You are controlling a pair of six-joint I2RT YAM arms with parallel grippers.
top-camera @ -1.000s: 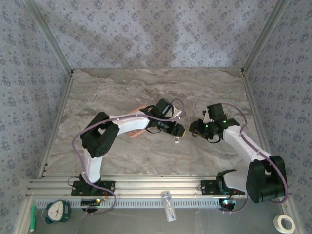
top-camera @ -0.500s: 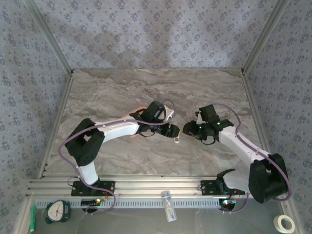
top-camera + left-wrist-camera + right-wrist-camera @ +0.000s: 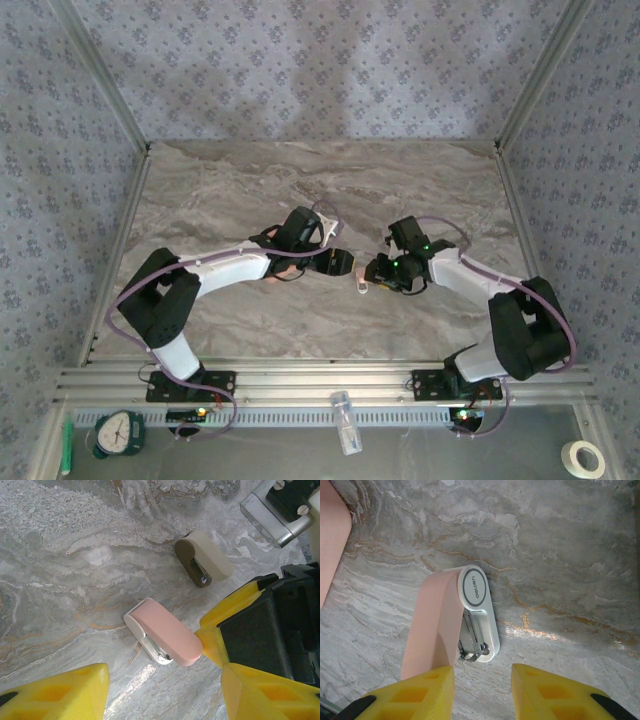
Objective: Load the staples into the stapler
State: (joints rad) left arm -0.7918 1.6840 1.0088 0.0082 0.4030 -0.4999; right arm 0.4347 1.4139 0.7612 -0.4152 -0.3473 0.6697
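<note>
Grey-beige marble-patterned counter (image 3: pixel 230 190) with rust-coloured veining, pale pink and white mini stapler (image 3: pixel 162 640) lying on it near centre, small beige and dark-brown rounded item (image 3: pixel 202 560) resting near the stapler but apart, salmon-pink flat tray (image 3: pixel 330 540) on the surface further off.

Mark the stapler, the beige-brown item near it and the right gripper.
stapler (image 3: pixel 167 632), left wrist view, on its pink top arm.
beige-brown item (image 3: pixel 210 555), left wrist view, on its beige upper shell.
right gripper (image 3: pixel 482 677), right wrist view, midway between the yellow fingertips.
</note>
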